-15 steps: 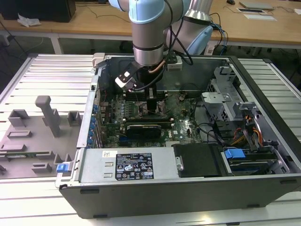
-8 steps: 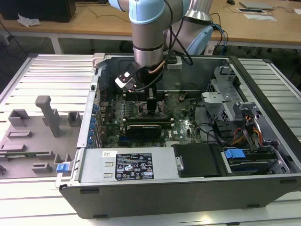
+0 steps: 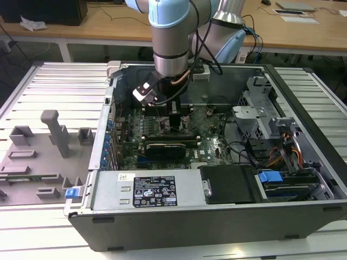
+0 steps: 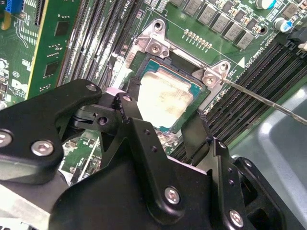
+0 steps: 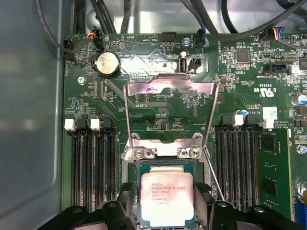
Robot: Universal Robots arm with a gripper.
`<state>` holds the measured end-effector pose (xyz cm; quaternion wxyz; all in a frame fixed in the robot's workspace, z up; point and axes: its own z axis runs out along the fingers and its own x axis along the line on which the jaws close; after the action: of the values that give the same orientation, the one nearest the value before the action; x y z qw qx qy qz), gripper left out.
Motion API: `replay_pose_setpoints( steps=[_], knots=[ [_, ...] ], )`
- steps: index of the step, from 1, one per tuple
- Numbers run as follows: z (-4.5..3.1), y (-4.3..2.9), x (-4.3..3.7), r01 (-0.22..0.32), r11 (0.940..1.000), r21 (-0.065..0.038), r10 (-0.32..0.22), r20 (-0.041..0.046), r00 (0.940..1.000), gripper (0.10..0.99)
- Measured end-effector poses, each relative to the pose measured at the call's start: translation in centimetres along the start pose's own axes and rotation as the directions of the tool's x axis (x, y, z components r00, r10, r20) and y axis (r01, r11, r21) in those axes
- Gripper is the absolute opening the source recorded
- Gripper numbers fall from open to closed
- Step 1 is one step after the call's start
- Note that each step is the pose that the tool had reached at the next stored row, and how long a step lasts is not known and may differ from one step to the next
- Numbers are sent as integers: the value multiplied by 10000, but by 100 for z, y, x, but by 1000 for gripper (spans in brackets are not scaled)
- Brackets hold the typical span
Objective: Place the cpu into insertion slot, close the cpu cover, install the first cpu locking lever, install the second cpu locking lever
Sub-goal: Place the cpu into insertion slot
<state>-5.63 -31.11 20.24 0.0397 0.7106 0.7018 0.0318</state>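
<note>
Cpu position: the cpu point(image 5: 166, 196) lies flat and square over the insertion slot point(image 5: 163, 152), pale metal top upward. In both wrist views we see its green edge sitting inside the dark rim.
Jaws: the gripper point(image 4: 160, 115) stands over the chip with its jaws spread to about the chip's width, one at each of two opposite edges. We cannot tell whether they press those edges or stand just clear.
Handling: we judge the chip light, rigid and smooth-topped, with a delicate contact face beneath. Tilting or sliding it in the slot risks damage.
Hold points: the two side edges that the jaws flank. We judge the flat top to offer nothing to pinch.
Cpu cover: the cpu cover point(image 5: 192, 88) stands swung back on its hinge, its window frame lifted away from the slot and not closed.
Locking lever: one locking lever point(image 4: 259, 98), a thin bare rod, slants away from a slot corner. We judge it unlatched.
Edges: memory slots point(image 5: 91, 163) run close along both sides of the slot, and the cover's hinge bar borders a third side.
Open room: mostly straight up. In the exterior view the arm reaches down into the computer case point(image 3: 217, 216), whose walls ring the motherboard point(image 5: 230, 100). The case rests on the ribbed tabletop point(image 3: 54, 81).
</note>
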Motion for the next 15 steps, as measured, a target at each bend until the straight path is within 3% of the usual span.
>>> replay_pose_setpoints(
  steps=[5,9,15],
  knots=[
    [-46,5,0,-3,10000,-3,3,0,10000,620],
    [-37,4,0,6,10000,17,-6,193,9998,620],
    [-37,4,0,7,10000,18,-8,208,9998,620]
  ],
)
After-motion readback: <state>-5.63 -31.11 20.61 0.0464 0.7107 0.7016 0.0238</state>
